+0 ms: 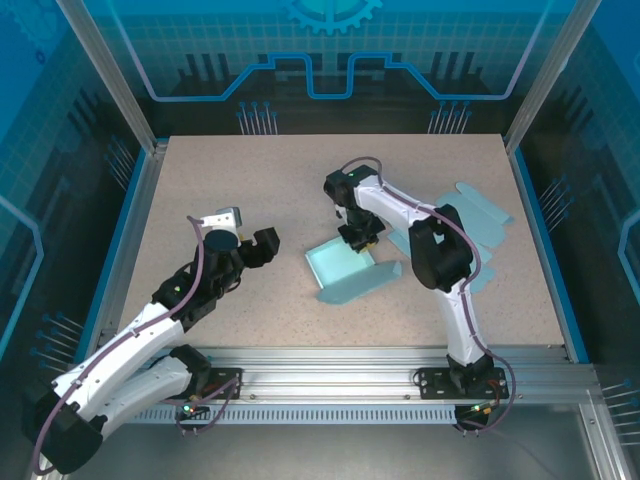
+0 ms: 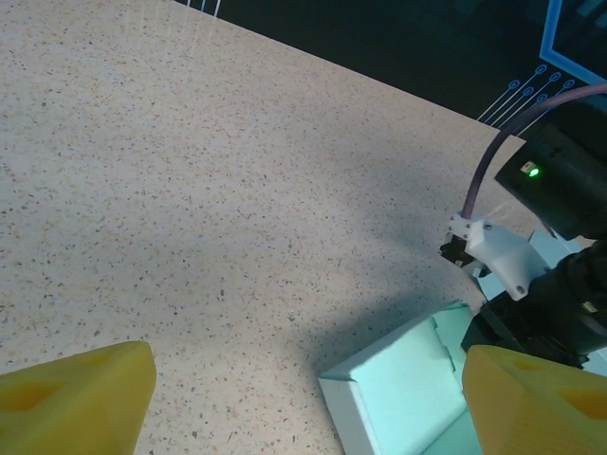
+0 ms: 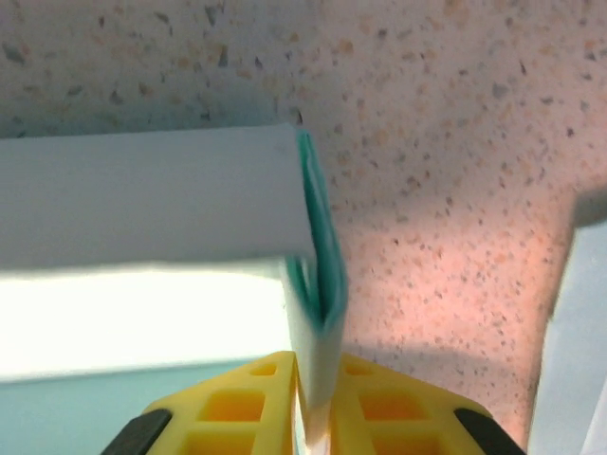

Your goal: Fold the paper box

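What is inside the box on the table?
Only the bare pale floor of the box shows. The right hand grips its far side and covers that corner, so anything there cannot be seen.

The paper box (image 1: 338, 268) is pale mint green, almost white where light falls inside it, and the cut edge of its wall is a darker teal. Under the box, the table (image 1: 230, 180) is beige with fine dark and orange speckles. To the right of the box, a flat paper sheet (image 1: 482, 215) is light blue. The left arm (image 1: 140, 340) and the right arm (image 1: 440, 250) are white with black joints. The fingers (image 2: 85, 393) of the left gripper (image 2: 303, 403) are yellow, and so are the fingers (image 3: 237, 408) of the right gripper (image 3: 305, 408). Just beside the box there is a purple cable (image 2: 484, 171) and a small green light (image 2: 532, 172). Behind the box, the back wall (image 1: 330, 50) is dark blue with a pattern of cyan lines.
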Controlling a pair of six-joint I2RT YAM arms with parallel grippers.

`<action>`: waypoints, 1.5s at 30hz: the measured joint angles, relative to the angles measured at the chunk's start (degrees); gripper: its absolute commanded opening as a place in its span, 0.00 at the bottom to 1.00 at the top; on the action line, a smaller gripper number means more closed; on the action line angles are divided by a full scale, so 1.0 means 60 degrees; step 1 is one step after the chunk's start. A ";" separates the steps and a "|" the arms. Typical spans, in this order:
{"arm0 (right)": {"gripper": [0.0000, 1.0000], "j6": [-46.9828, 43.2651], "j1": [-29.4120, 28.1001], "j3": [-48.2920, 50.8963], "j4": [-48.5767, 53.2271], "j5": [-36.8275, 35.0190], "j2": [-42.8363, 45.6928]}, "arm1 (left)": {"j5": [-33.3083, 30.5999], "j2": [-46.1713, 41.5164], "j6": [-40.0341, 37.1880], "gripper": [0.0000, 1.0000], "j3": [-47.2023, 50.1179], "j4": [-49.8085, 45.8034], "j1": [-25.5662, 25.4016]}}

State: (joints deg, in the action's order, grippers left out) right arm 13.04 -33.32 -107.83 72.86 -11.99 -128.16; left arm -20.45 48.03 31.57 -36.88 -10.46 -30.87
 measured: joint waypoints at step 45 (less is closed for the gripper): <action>0.26 0.1147 -0.1075 -0.0106 0.0011 -0.4772 -0.1268 | 0.0106 0.0113 -0.0106 0.86 0.0062 0.0506 0.0058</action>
State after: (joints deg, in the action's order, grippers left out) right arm 19.92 -39.77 -108.47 72.93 -40.62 -135.76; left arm -19.81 48.71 30.94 -36.51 -7.42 -30.52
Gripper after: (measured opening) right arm 0.217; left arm 0.856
